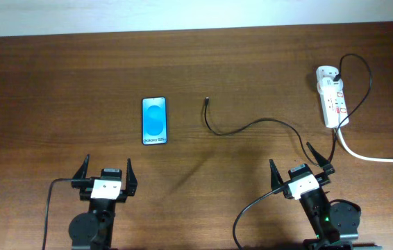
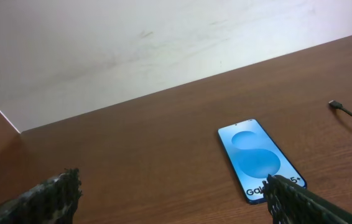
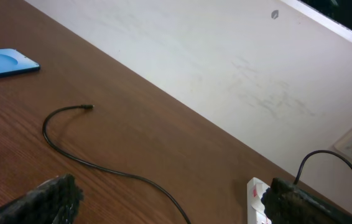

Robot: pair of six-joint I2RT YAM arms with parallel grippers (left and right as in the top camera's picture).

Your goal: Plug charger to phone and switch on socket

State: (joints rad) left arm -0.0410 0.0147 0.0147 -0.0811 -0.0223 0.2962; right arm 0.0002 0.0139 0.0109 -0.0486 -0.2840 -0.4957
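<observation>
while idling, step: none begun, charger (image 1: 207,101) lying apart from phone (image 1: 154,121)
next move: picking up charger by its tip, aiming it at phone's bottom edge
left gripper (image 1: 107,161): spread wide, empty, near phone
right gripper (image 1: 297,161): spread wide, empty
socket (image 1: 332,97): far right, well apart from phone

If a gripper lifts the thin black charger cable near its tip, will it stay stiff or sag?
Probably sag: the cable lies in loose curves on the table. It looks thin and light, so it may slip from a weak pinch. Its far end seems to reach the socket, so a long pull might tug there.
</observation>
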